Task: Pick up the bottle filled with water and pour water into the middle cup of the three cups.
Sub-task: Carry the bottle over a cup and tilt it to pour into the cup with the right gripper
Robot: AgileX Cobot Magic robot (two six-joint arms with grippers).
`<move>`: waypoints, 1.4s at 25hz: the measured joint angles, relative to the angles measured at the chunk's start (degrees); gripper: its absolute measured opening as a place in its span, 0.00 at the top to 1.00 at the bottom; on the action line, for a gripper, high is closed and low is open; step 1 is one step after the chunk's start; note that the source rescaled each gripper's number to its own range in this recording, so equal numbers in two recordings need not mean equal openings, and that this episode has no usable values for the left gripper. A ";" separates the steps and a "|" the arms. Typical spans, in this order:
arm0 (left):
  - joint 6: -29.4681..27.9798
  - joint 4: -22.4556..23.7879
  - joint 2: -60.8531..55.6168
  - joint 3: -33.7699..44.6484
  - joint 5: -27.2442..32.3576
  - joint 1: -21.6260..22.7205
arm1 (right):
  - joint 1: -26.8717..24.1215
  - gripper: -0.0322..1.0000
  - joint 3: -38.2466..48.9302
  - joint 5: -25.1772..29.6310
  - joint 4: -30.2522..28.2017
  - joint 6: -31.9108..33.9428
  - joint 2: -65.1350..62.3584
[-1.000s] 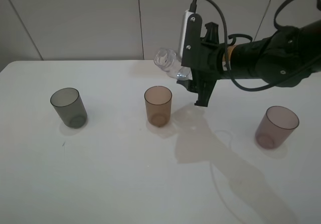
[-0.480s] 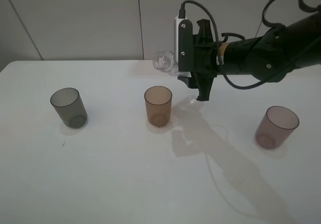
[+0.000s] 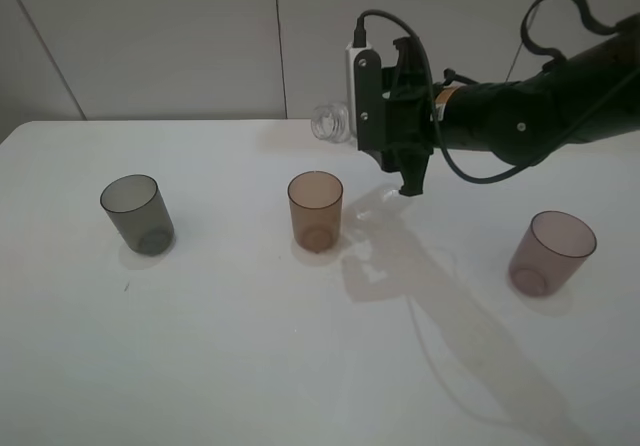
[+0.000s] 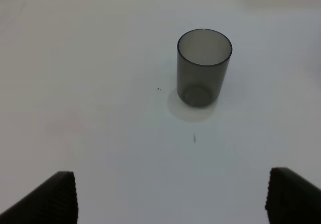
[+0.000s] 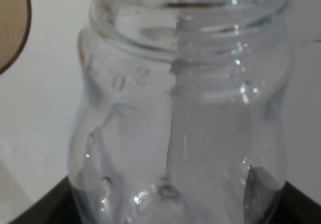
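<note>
My right gripper (image 3: 372,131) is shut on the clear bottle (image 3: 329,123) and holds it in the air, tipped on its side with the open neck pointing left. The neck is above and a little behind the amber-brown middle cup (image 3: 315,209), which stands upright. In the right wrist view the bottle (image 5: 180,108) fills the frame, and the amber cup's rim (image 5: 10,23) shows at the edge. The dark grey cup (image 3: 137,214) stands on the left and the mauve-pink cup (image 3: 552,253) on the right. My left gripper (image 4: 170,199) is open, hovering short of the grey cup (image 4: 204,66).
The white table (image 3: 250,346) has a wall close behind it. The right arm and its cables (image 3: 540,116) stretch over the table's right rear. The arm's shadow falls between the amber and pink cups.
The right wrist has turned and risen slightly, bringing the bottle from a slant to nearly level, with its neck shifted a little down. The cups have not moved.
</note>
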 joint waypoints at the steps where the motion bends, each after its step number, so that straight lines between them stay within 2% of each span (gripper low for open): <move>1: 0.00 0.00 0.00 0.00 0.00 0.00 | 0.00 0.94 0.00 -0.14 0.26 -0.86 0.00; 11: 0.00 0.00 0.00 0.00 0.00 0.00 | 0.00 0.94 -0.05 -2.52 1.34 -3.93 0.34; 17: 0.00 0.00 0.00 0.00 0.00 0.00 | 0.00 0.94 -0.17 -2.84 4.24 -7.61 1.67; 22: 0.00 0.00 0.00 0.00 0.00 0.00 | 0.00 0.94 -0.17 -2.91 7.82 -13.46 1.78; 29: 0.00 0.00 0.00 0.00 0.00 0.00 | 0.65 0.94 -0.17 -5.92 16.92 -28.18 2.03; 35: 0.00 0.00 0.00 0.00 0.00 0.00 | 1.98 0.94 -0.22 -6.78 18.02 -30.48 2.23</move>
